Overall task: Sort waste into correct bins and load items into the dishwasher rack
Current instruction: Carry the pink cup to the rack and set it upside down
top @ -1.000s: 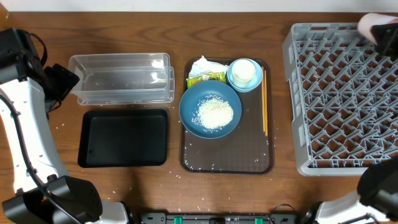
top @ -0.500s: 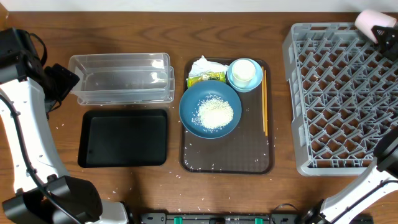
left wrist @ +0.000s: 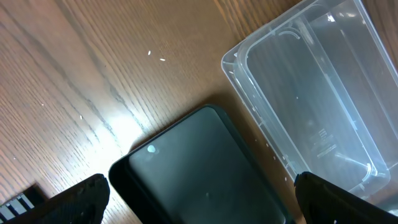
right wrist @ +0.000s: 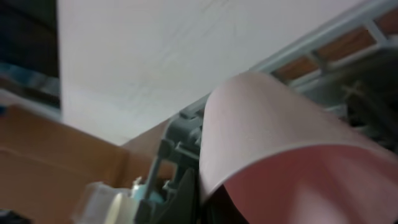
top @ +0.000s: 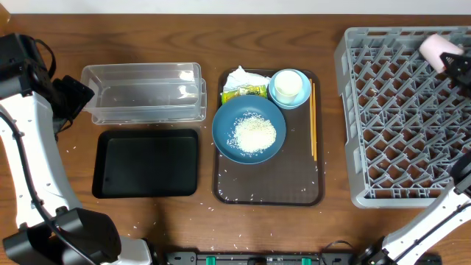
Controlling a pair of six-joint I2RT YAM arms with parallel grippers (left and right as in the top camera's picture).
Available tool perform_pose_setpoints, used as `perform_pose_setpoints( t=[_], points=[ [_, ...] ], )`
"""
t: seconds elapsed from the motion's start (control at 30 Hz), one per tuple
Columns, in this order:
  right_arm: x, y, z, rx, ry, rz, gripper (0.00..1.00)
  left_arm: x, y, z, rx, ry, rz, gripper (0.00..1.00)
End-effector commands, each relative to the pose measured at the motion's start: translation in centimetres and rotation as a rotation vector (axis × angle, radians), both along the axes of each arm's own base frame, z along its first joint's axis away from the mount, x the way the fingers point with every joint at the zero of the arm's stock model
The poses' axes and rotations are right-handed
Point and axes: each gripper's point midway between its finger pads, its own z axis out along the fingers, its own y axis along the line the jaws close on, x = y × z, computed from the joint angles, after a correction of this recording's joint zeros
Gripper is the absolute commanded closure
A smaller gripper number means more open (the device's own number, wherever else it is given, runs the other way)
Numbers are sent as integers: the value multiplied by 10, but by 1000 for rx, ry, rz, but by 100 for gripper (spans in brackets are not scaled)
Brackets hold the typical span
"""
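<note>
Your left jaws are hanging released and empty at the tabletop's [top: 184, 37] left edge, beside the clear tub [left wrist: 311, 93] and black tray [left wrist: 199, 180]. Mid-tabletop, rice [top: 255, 134] is sitting in the blue bowl [top: 224, 136]. Over the dishwasher rack's [top: 344, 118] far right corner, your right jaws are clenching the tilted pink cup [top: 438, 46]. Letting go so near the low wall is, I judge, risking the cup rolling out, or landing on its side on the lattice.
</note>
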Motion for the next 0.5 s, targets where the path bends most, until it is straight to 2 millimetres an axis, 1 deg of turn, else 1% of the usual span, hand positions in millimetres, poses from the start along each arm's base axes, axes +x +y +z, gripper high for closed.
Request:
perform_pose_setpoints(
  t=[0.0, 0.13, 0.23, 0.27, 0.37, 0.47],
  points=[
    [-5, -17, -9, 70, 57, -42, 99, -1, 2, 9, 13, -23, 14, 2],
    [-12, -25, -7, 117, 77, -54, 97, -1, 2, 9, 13, -23, 14, 2],
    [-15, -25, -4, 133, 71, -41, 86, -1, 2, 9, 13, -23, 14, 2],
    [-16, -25, -4, 142, 72, -36, 85, -1, 2, 9, 13, -23, 14, 2],
    [-18, -24, -3, 166, 88, -35, 85, -1, 2, 9, 13, -23, 14, 2],
    [-19, -26, -7, 186, 123, -56, 89, -1, 2, 9, 13, -23, 14, 2]
  ],
)
